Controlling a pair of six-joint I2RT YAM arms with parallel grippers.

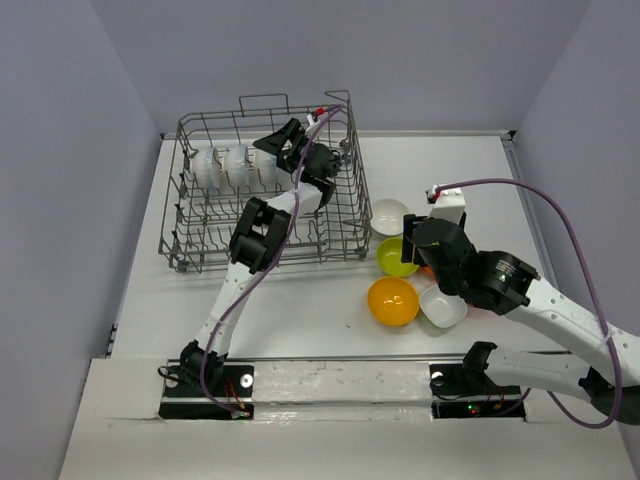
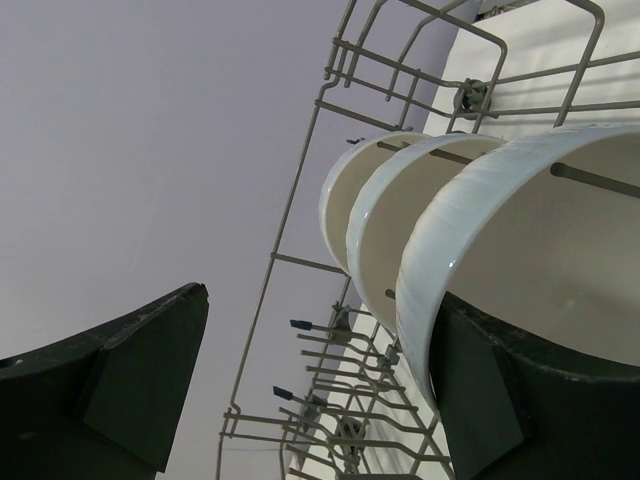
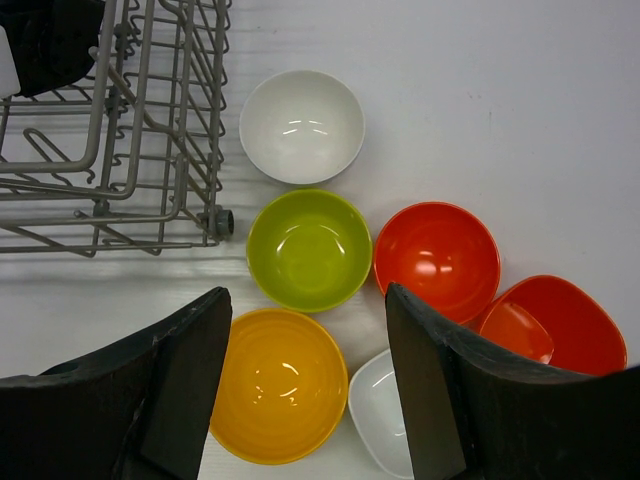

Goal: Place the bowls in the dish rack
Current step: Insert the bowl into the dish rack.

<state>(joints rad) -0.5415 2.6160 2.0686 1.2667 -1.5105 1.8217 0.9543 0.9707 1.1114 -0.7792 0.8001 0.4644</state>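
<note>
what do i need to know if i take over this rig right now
Left claw: open, inside the dish rack, beside three white bowls standing on edge in the tines.
Right claw: open, empty, over the table right of the rack.
Done: three bowls racked.
To do: six on the table: white round bowl, lime green bowl, orange-yellow bowl, two red-orange bowls, white squarish bowl.

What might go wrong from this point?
1. The left gripper stands open inside the dish rack, one finger close beside the nearest white bowl; pulling out, it might knock that bowl over.
2. On the table, the open right gripper hangs over a crowded cluster; reaching for the lime green bowl, it might bump the orange-yellow bowl or a red-orange bowl.
</note>
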